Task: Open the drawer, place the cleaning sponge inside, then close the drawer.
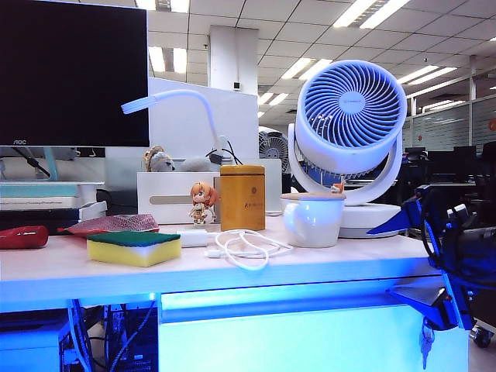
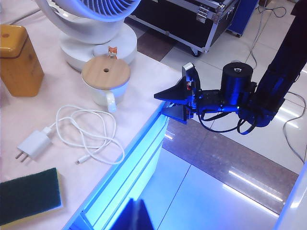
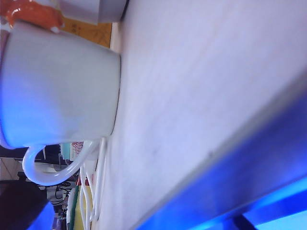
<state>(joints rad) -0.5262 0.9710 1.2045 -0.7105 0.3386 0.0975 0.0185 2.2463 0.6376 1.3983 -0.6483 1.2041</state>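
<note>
Sponge (image 1: 133, 248) yellow, green top – drawer (image 1: 310, 325) blue-lit white – mug (image 1: 313, 219) white.

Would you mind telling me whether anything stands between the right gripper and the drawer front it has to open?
Nothing visible does. The open right gripper sits at the desk's right corner, one finger above the tabletop edge and one below, level with the closed drawer. The cleaning sponge lies far left.

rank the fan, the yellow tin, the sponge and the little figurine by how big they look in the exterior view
1. fan
2. sponge and yellow tin: similar, sponge nearer the camera, so unsure
3. figurine
</note>
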